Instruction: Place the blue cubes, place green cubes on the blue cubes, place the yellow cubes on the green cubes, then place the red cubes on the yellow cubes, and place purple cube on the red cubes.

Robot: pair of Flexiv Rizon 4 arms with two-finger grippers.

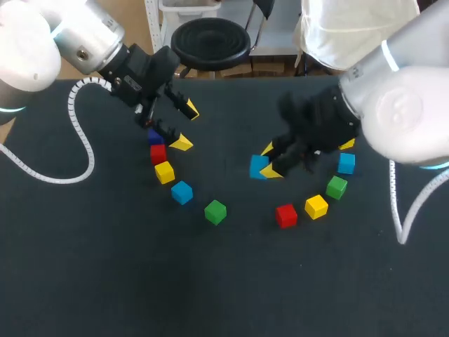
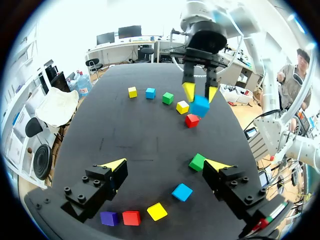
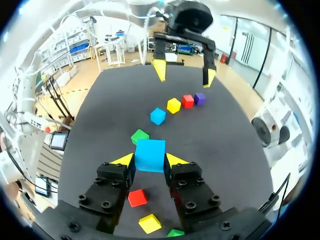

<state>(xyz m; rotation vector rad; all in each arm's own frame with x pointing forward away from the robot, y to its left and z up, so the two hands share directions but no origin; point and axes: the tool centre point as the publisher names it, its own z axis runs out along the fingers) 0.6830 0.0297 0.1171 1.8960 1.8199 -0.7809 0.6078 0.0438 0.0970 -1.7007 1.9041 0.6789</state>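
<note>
The right gripper (image 1: 270, 161) is clenched on the held blue cube (image 1: 257, 167), with a yellow tip pressed to each of two opposite faces. The pair sits just right of the centre of the dark table (image 1: 105, 281). That cube is clear of the table.

From 3 to 5 o'clock of it, four loose cubes curve in an arc, each apart from the next: the right blue cube (image 1: 346, 163), right green cube (image 1: 337, 187), right yellow cube (image 1: 316, 206) and right red cube (image 1: 285, 215).

The left gripper (image 1: 185, 126) hangs released at 10 o'clock of the centre, its fingers wide apart and gripping nothing. A second row starts just by it and runs toward 5 o'clock. First is the purple cube (image 1: 154, 137), with the left red cube (image 1: 158, 154) just beside it. Then come the left yellow cube (image 1: 164, 172), left blue cube (image 1: 182, 192) and left green cube (image 1: 215, 211), with wider gaps toward the green end.
</note>
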